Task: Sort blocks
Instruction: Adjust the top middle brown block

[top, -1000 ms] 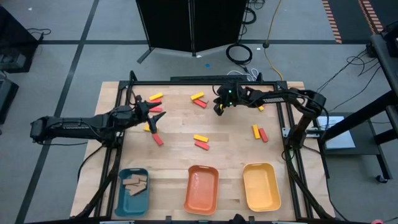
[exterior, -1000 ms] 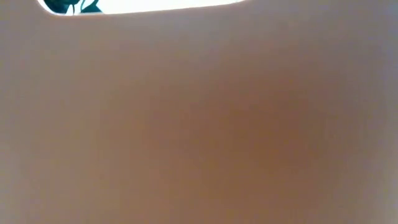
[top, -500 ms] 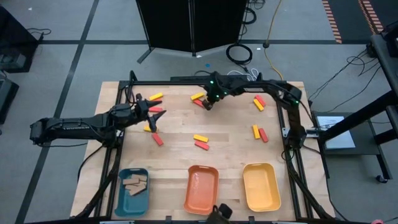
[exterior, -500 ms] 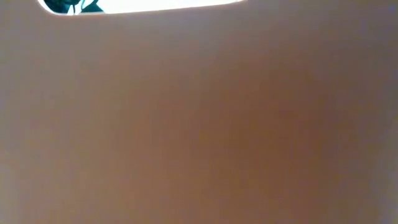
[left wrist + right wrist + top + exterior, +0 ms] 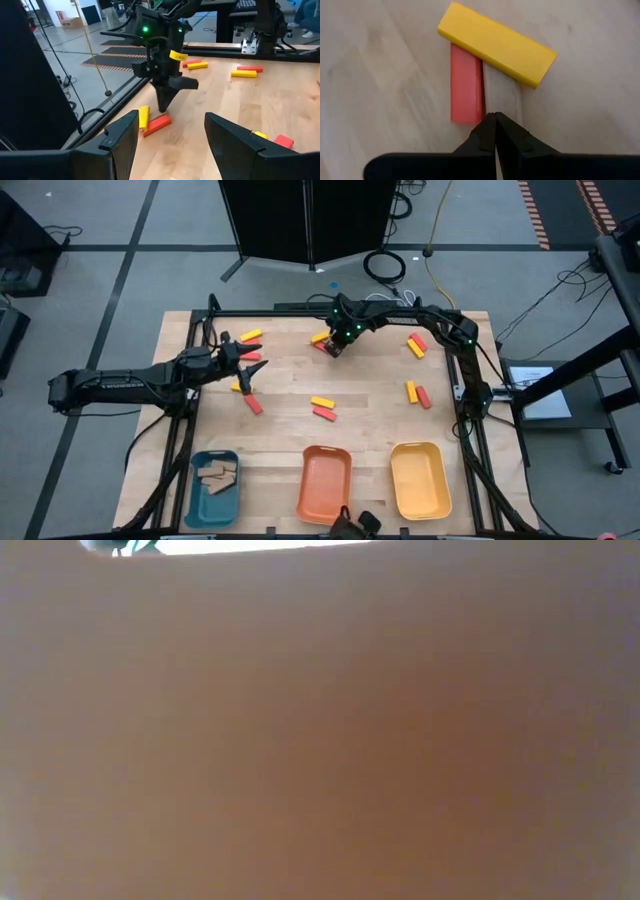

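At the left of the high view you see the left gripper (image 5: 250, 367), its fingers spread wide with nothing between them, just beside a yellow-and-red block pair (image 5: 246, 357) and above a red block (image 5: 254, 404). At the lower left, the blue tray (image 5: 192, 492) holds the tan blocks (image 5: 218, 474). Toward the upper centre, the right gripper (image 5: 334, 348) points down with its fingers pressed together, gripping nothing, its tip at a red block (image 5: 466, 89) lying partly under a yellow block (image 5: 496, 44). In the centre lies another yellow-and-red pair (image 5: 322, 407); below it sit the orange tray (image 5: 346, 483) and the yellow tray (image 5: 440, 480). Two further pairs (image 5: 417, 393) lie at the right
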Action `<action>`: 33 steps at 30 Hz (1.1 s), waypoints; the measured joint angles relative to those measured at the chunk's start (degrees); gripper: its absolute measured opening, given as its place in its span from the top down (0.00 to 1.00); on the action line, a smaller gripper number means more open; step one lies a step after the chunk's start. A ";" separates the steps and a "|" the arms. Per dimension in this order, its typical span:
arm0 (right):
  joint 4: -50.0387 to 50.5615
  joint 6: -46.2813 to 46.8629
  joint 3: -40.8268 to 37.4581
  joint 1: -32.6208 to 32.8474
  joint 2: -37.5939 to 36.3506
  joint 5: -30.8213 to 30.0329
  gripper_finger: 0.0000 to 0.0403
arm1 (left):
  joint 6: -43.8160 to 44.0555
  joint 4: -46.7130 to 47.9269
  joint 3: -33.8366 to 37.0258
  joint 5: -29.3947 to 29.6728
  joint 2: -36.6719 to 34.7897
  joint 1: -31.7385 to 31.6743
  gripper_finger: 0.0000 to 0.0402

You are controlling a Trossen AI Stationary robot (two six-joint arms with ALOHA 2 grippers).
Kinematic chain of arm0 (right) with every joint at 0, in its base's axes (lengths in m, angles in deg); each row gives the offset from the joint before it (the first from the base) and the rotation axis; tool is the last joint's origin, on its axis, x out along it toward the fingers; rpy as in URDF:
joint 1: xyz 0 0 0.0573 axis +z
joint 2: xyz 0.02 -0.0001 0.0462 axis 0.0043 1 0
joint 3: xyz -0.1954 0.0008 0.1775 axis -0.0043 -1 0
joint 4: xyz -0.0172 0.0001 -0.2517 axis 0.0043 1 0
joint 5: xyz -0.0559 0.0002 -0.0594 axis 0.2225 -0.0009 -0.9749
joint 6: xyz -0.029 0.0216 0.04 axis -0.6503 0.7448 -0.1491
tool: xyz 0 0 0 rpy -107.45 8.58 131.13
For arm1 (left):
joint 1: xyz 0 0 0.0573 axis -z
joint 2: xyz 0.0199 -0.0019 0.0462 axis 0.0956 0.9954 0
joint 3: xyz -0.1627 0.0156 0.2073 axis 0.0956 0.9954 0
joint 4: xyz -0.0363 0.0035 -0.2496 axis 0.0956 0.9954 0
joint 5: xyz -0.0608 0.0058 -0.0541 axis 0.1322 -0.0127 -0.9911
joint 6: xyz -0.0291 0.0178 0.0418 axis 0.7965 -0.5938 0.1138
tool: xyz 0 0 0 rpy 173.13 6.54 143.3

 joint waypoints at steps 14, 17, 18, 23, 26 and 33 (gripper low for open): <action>26.50 4.03 -0.39 4.20 -4.10 -8.91 1.00 | 3.78 -5.39 0.04 -4.44 15.32 -0.09 0.44; 25.49 1.02 -0.52 6.27 -4.03 -0.10 1.00 | 4.64 -5.88 0.04 -6.08 16.54 -0.09 0.44; 23.83 -0.05 -0.54 7.10 -3.94 3.02 1.00 | 4.64 -5.84 0.04 -6.76 16.60 -0.09 0.44; 10.36 -1.94 -0.55 10.23 -3.86 9.85 1.00 | 4.71 -5.87 0.04 -8.98 16.58 -0.04 0.44; 1.05 -0.12 -0.52 10.72 -3.86 9.33 1.00 | 4.73 -5.84 0.04 -8.97 16.58 -0.07 0.44; 7.37 -2.15 2.74 10.80 -4.60 7.99 1.00 | 6.13 -5.14 0.04 -8.97 16.58 -0.05 0.44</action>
